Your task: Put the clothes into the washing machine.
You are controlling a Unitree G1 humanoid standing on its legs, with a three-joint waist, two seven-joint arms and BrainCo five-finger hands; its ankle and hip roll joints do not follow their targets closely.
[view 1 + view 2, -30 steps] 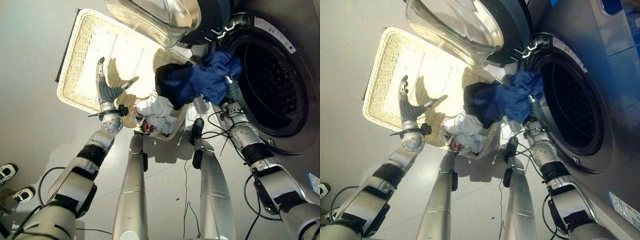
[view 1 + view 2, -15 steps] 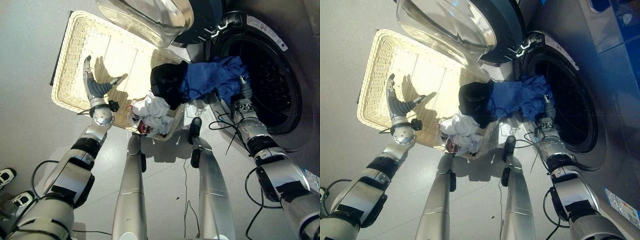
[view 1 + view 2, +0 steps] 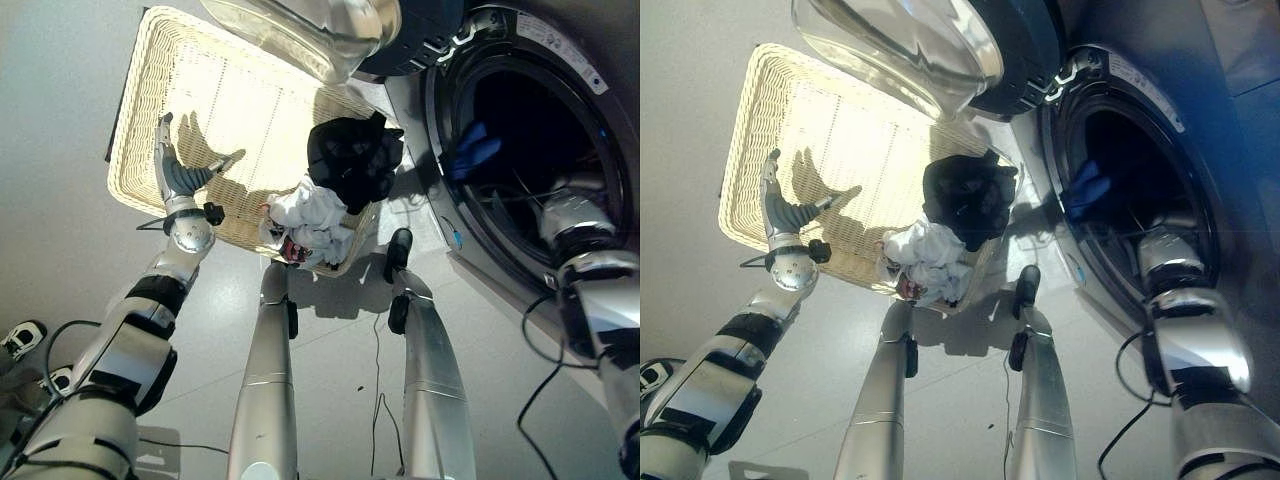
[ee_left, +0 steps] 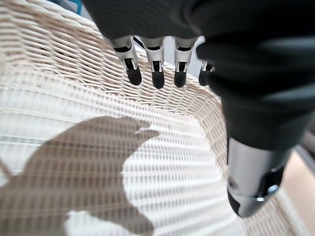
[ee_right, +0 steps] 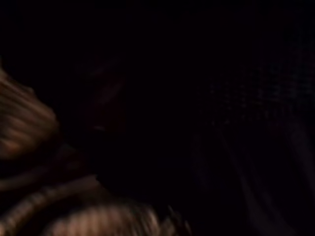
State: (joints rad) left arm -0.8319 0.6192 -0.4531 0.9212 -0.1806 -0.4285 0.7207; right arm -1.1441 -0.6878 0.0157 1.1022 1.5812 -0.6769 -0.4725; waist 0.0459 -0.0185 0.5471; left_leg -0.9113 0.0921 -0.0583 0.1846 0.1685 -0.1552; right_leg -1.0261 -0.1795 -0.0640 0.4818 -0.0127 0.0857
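A black garment and a white garment lie piled at the near right corner of the wicker basket. A blue garment lies inside the washing machine's dark drum. My right arm reaches into the drum past its rim, and the hand is hidden in the dark. My left hand hovers open over the basket's near left part, fingers straight above the weave, holding nothing.
The washer's glass door hangs open above the basket's far right corner. The drum's rim stands just right of the clothes pile. A person's shoes show on the floor at the lower left.
The blue garment, draped from the basket pile over the drum's rim, has gone into the drum with my right arm. The left hand stays over the basket. The camera has shifted slightly.
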